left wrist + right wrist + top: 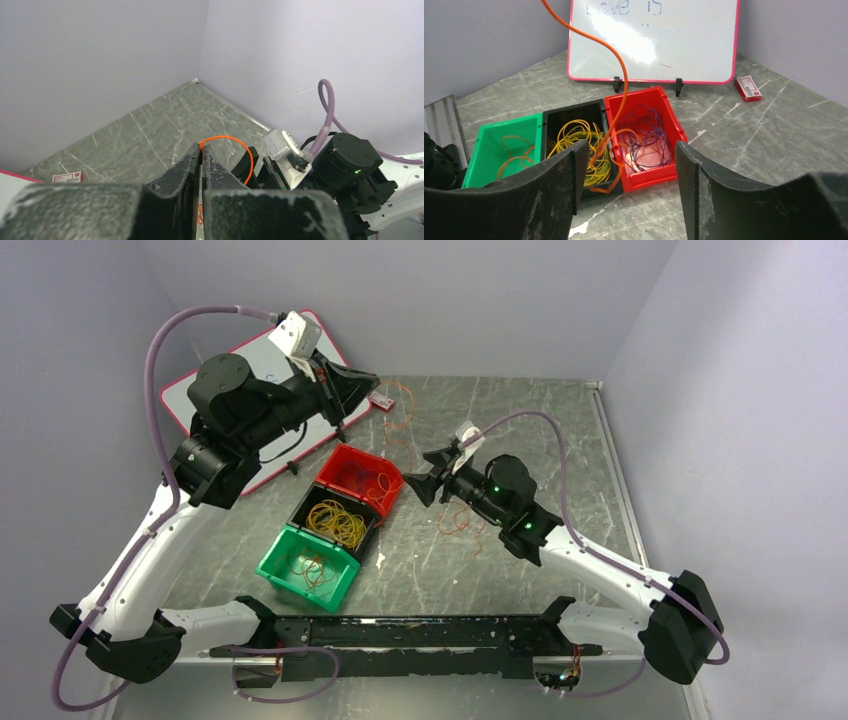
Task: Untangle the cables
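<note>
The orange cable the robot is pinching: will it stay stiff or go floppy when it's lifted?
Probably floppy: the orange cable droops in a curve toward the red bin. It looks thin, so likely light. It arcs past the shut left gripper, so maybe springy.

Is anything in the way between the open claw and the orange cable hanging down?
Nothing I can see. The orange cable hangs free right in front of the right claw. The red bin sits behind it.

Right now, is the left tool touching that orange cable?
Touching. The left wrist view shows the left tool shut on the orange cable, whose loop springs out from between its fingertips.
</note>
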